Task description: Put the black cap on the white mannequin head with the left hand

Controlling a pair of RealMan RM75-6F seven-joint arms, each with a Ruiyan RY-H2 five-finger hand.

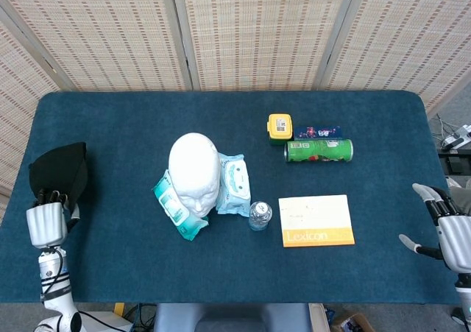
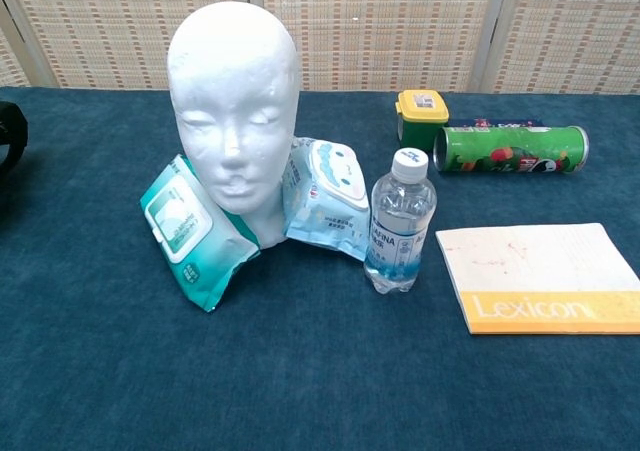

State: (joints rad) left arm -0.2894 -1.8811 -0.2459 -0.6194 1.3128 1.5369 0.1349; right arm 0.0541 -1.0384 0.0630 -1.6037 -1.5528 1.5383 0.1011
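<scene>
At the table's left edge, the left hand [image 1: 47, 221] gripped a black cap [image 1: 59, 171] by its near edge. A white mannequin head [image 1: 193, 171] stood mid-table between two wipe packs [image 1: 234, 185], well apart from the cap. The right hand [image 1: 450, 232] hung at the right edge, fingers apart, holding nothing.

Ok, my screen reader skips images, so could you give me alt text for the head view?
The left robot hand grips a black fabric cap at the table's left edge, apart from the bare white foam mannequin head standing mid-table between two wipe packs. The right robot hand hangs open at the right edge.
</scene>
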